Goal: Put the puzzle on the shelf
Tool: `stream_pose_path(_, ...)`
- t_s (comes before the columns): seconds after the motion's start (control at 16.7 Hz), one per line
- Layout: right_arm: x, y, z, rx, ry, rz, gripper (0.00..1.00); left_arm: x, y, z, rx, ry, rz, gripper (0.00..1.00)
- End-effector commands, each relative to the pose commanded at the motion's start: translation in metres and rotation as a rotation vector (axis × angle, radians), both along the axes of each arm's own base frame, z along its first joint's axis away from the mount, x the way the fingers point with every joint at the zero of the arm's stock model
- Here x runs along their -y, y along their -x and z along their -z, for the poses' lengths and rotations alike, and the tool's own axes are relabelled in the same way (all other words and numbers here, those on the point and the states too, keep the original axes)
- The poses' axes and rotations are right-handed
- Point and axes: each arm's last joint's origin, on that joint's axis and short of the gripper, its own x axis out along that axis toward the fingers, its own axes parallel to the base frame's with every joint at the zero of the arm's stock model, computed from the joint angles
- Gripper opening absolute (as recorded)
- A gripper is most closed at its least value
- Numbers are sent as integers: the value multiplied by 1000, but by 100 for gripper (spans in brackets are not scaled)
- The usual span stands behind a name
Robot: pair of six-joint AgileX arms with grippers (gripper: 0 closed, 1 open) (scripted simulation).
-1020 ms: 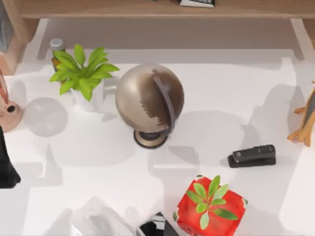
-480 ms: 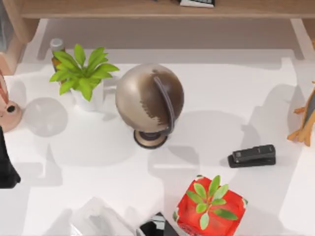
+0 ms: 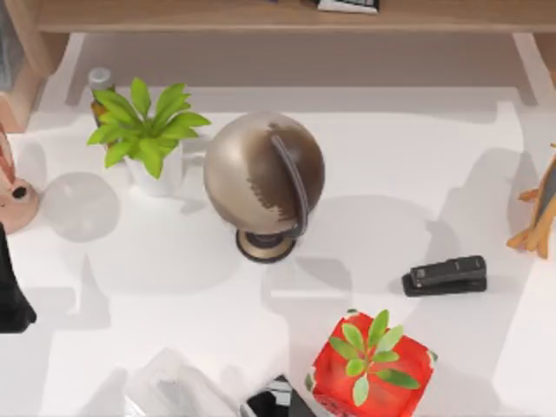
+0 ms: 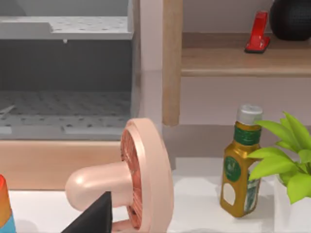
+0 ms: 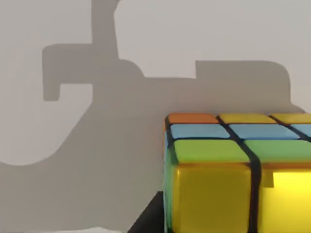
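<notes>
Your right gripper's black fingertip shows against the puzzle's left side; its wrist view has the puzzle (image 5: 238, 170) close up, held above the white table (image 5: 97, 145), orange, yellow, blue, green tiles showing. Left arm (image 3: 13, 295) sits parked at the table's left edge, grip state unclear. Wooden shelf (image 3: 261, 16) runs along the top, behind the globe (image 3: 263, 174).

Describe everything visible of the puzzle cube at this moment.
The puzzle sits close before the right wrist camera, cut off by the picture's edge. It is a glossy, plastic-looking cube of square tiles divided by black seams: orange, yellow, blue and green tiles on the upper face, large yellow tiles on the face toward the camera. It is held in the right gripper above the white tabletop, which is crossed by grey shadows.
</notes>
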Motion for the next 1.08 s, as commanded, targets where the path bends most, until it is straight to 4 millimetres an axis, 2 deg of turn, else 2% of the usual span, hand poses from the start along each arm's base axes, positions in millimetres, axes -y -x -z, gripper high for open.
stream_pose_path(0.48,2,1,-1,1,0,5,0,0,0,0,0,0,0,100)
stream_pose_path(0.84,3,14,-46,14,-1,17,0,0,0,0,0,0,0,100)
stream_pose_path(1.08,8,13,-47,6,-4,31,0,0,0,0,0,0,0,100)
